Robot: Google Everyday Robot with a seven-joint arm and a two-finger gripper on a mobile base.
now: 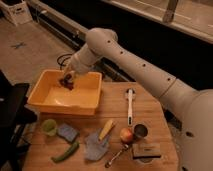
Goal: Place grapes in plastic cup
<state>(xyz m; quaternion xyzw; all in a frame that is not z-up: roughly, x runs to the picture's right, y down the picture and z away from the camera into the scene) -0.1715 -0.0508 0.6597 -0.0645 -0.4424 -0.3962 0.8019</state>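
Gripper [67,80] was held up over the yellow tub [55,102], near its back wall, with the arm reaching down from the upper right. Grapes [66,83] showed as a dark reddish clump right at the gripper tip, above the tub. The gripper was clamped on them.

Plastic cup [49,126] stood upright on the wooden table [150,110], just in front of the tub's left front corner, well apart from the grapes. Blue sponge [67,132] lay just right of the cup, with a green pepper [66,151] in front of it. Further right lay a blue cloth [95,146] and a spoon [117,155]. Apple [126,134] and metal cup [140,131] stood side by side. A white long-handled utensil [129,105] lay right of the tub.
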